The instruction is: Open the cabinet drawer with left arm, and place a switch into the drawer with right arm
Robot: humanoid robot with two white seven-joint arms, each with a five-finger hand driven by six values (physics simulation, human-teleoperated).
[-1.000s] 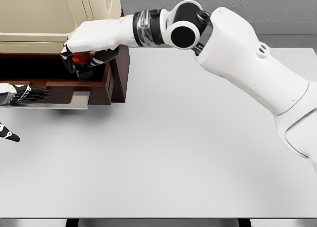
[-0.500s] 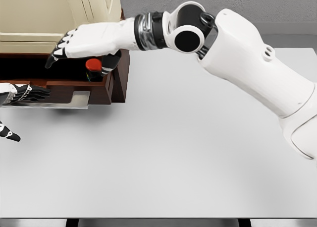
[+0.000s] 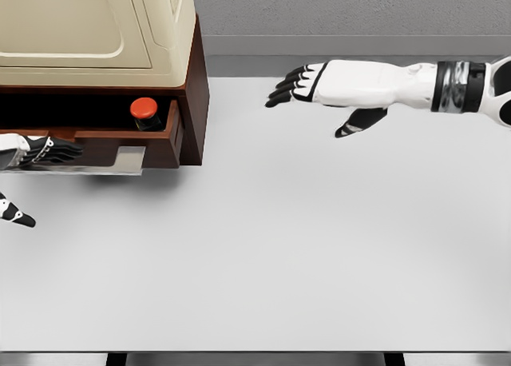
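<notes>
The cream cabinet [image 3: 96, 30] with brown sides stands at the top left, its drawer [image 3: 120, 146] pulled out. The switch [image 3: 144, 110], black with a red button, sits inside the drawer at its right end. My right hand [image 3: 307, 90] hovers above the table to the right of the cabinet, fingers spread, holding nothing. My left hand [image 3: 32, 154] is at the left edge, its fingers lying on the drawer front; its thumb [image 3: 17, 216] shows lower down.
The white table [image 3: 279, 246] stretches across the view, with its front edge at the bottom. A grey wall runs behind it. A metal handle plate [image 3: 120, 160] hangs on the drawer front.
My right hand let go of the switch, leaving it in the drawer, and pulled back to the right, away from the cabinet. The left hand stayed put.
</notes>
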